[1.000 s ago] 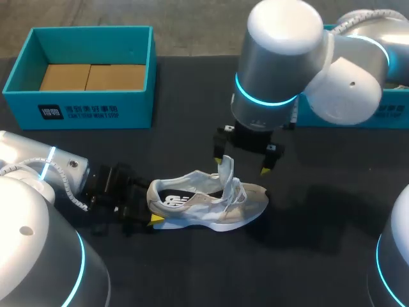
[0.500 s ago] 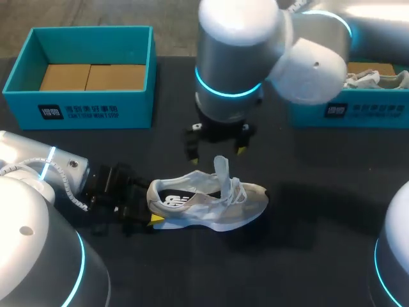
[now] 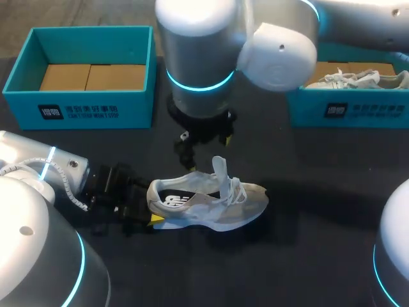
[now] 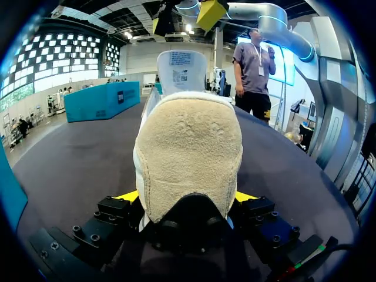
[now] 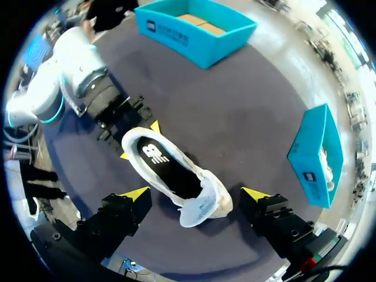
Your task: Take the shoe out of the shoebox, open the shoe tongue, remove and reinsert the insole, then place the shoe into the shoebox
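- The left hand [image 4: 187,198] was clenched on the heel of the shoe [image 3: 208,201], which lay on the table [image 3: 319,179] with its tongue [image 3: 220,167] upright.
- The right hand [image 5: 197,194] hovered above the shoe, fingers released wide.

Bright, even light from above falls on the dark table [image 3: 319,256], where the shoe [image 3: 211,201] casts only a faint, soft-edged shadow beside it. The right arm [image 3: 198,57] carries broad highlights on its glossy white shell, and its cyan ring [image 3: 195,84] glows. In the left wrist view the shoe's heel [image 4: 188,158] is evenly lit.
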Motion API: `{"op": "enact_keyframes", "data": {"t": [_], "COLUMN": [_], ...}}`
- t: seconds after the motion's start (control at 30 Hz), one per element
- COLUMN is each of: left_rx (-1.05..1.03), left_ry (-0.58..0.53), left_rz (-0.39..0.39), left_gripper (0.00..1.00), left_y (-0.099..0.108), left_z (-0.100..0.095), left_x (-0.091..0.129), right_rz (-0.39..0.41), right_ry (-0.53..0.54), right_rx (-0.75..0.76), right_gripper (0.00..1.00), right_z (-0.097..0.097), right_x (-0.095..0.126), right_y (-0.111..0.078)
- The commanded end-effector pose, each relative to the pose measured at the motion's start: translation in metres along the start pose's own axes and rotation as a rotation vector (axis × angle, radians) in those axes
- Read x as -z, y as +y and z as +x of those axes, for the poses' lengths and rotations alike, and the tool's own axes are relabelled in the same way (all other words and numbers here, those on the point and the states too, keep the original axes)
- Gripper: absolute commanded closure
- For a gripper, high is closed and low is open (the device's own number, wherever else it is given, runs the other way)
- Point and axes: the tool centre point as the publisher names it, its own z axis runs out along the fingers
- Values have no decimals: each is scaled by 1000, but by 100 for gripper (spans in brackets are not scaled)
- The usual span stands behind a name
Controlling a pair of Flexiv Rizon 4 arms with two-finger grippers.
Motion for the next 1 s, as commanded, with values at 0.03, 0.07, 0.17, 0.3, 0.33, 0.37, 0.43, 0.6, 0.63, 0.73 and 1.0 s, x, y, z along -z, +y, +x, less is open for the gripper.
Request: {"op": "enact_keyframes", "data": {"t": [0.03, 0.07, 0.17, 0.3, 0.33, 0.37, 0.43, 0.6, 0.63, 0.73, 1.0], "left_rx": [0, 0, 0, 0, 0, 0, 0, 0, 0, 0, 0], "left_ry": [0, 0, 0, 0, 0, 0, 0, 0, 0, 0, 0], "left_rz": [-3, -3, -3, -3, -3, -3, -3, -3, -3, -3, -3], "left_gripper": [100, 100, 100, 100, 100, 100, 100, 100, 100, 100, 100], "left_y": [2, 2, 2, 2, 2, 2, 2, 2, 2, 2, 2], "left_z": [-1, -1, -1, -1, -1, -1, -1, -1, -1, -1, -1], "left_x": [-3, -3, -3, -3, -3, -3, -3, -3, -3, -3, -3], "right_rz": [2, 2, 2, 2, 2, 2, -22, -73, -78, -90, -64], "right_ry": [7, 7, 7, 7, 7, 7, 7, 54, 49, 46, 46], "right_rx": [-2, -2, -2, -2, -2, -2, 22, 241, 282, 396, 475], "right_gripper": [0, 0, 0, 0, 0, 0, 0, 0, 0, 0, 0], "right_z": [-2, -2, -2, -2, -2, -2, 0, 11, 13, 18, 24], "right_x": [-2, -2, -2, -2, -2, -2, 0, -4, -5, -7, -13], "right_y": [1, 1, 1, 1, 1, 1, 3, 22, 26, 33, 34]}}
